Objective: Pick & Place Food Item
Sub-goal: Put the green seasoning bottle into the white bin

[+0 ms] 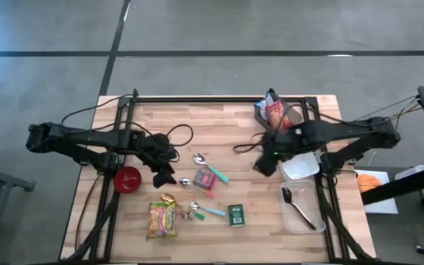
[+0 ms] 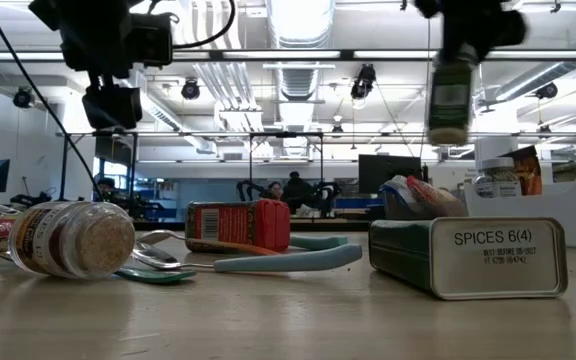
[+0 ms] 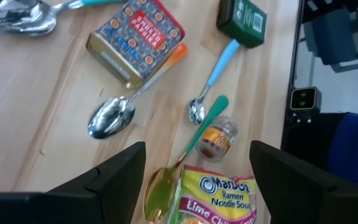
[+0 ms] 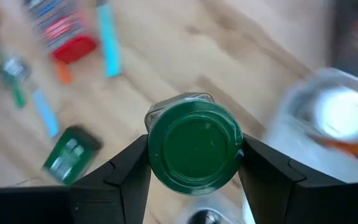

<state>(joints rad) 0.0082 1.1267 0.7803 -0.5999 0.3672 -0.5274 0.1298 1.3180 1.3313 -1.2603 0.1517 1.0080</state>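
The ramen packet (image 1: 162,219) lies near the table's (image 1: 227,140) front edge, left of the spice tin (image 1: 235,214). A small jar (image 3: 215,137) lies beside the packet, among several spoons (image 3: 112,116). The bowl (image 1: 127,179) sits farther left. At the right, a spoon (image 1: 297,205) lies in what appears to be a container (image 1: 304,218).

Grey concrete floor (image 1: 219,29) surrounds the table; ceiling strip lights (image 2: 298,20) overhead.
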